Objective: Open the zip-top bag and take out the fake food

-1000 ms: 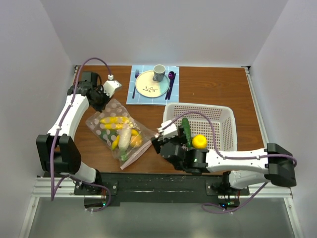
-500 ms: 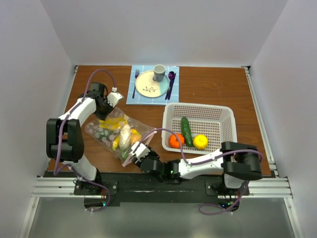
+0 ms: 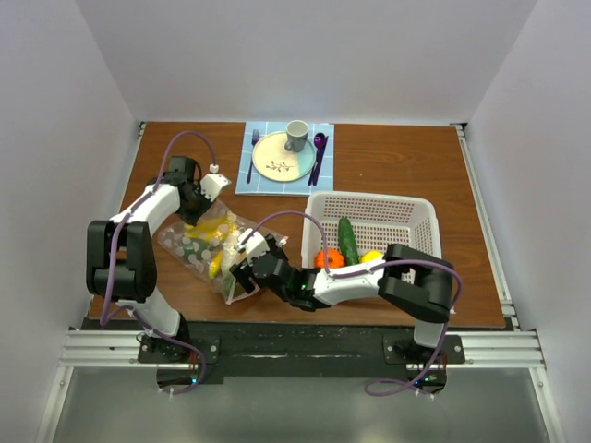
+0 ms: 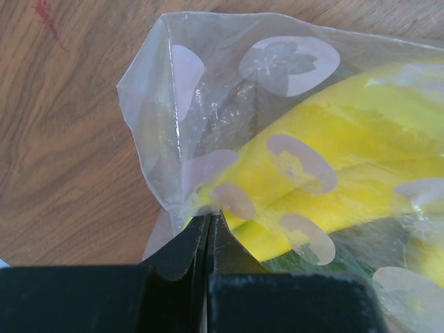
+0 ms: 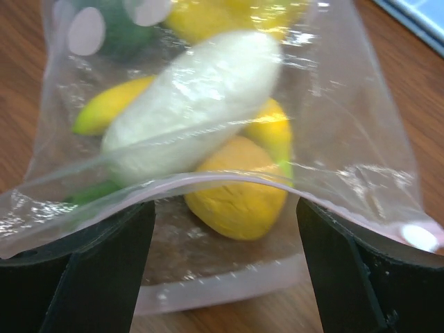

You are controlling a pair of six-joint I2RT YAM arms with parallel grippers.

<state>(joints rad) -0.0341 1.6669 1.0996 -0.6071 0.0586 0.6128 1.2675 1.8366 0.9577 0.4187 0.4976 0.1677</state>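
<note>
From above, the zip-top bag [image 3: 205, 242] lies slanted, its far-left corner at the left gripper [image 3: 194, 203] and its near-right mouth at the right gripper [image 3: 246, 268]. The left wrist view shows the jaws pinched shut on that corner. In the right wrist view, the fingers [image 5: 83, 270] stand wide astride the mouth, with the fake food [image 5: 232, 201] straight ahead inside.

The left arm [image 3: 138, 210] and the right arm [image 3: 355, 280] both have white tubes joined by chunky black joints. A thin purple cable [image 3: 185, 135] runs along each arm. The left claw [image 4: 208, 225] and the right claw [image 5: 222, 208] have flat black fingers [image 5: 90, 270]. Both arms are bolted to a black and silver rail [image 3: 295, 349] at the surface's near edge.
</note>
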